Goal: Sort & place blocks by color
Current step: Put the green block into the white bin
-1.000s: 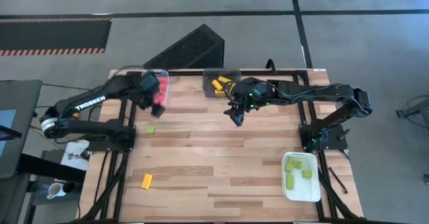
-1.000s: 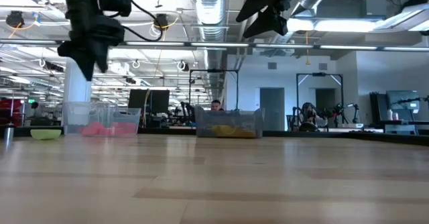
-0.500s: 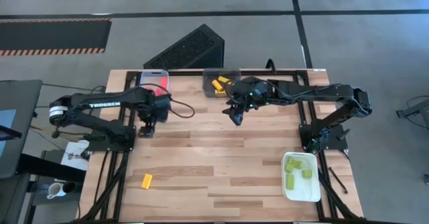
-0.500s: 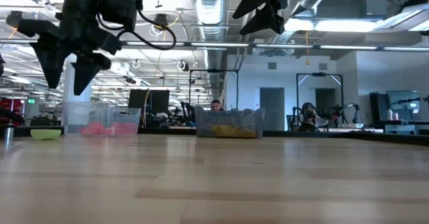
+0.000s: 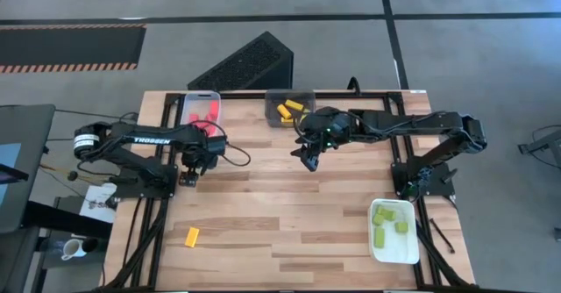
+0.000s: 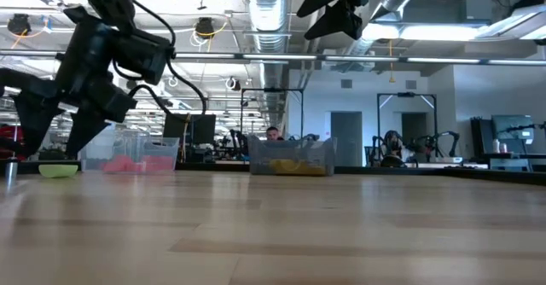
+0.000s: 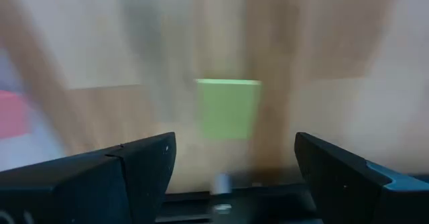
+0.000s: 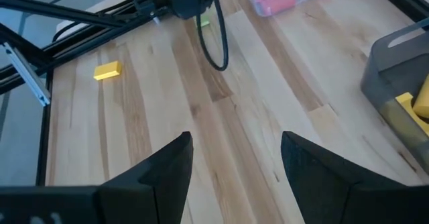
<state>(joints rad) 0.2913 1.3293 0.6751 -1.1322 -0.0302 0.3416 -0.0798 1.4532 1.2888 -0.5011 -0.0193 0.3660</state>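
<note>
A: The left hand (image 7: 231, 167) has swung away from the clear tray (image 5: 202, 110) of red blocks (image 5: 201, 113) and now hangs open right over the loose green block (image 7: 228, 108) on the tabletop (image 5: 289, 214).

B: So green looks next. The right hand (image 5: 307, 159) hovers mid-table, open and empty. A yellow block (image 5: 192, 235) waits near the front.

Left end effector (image 5: 188, 177) swung from clear tray (image 5: 202, 110); lowered over green block (image 7: 228, 108).
</note>
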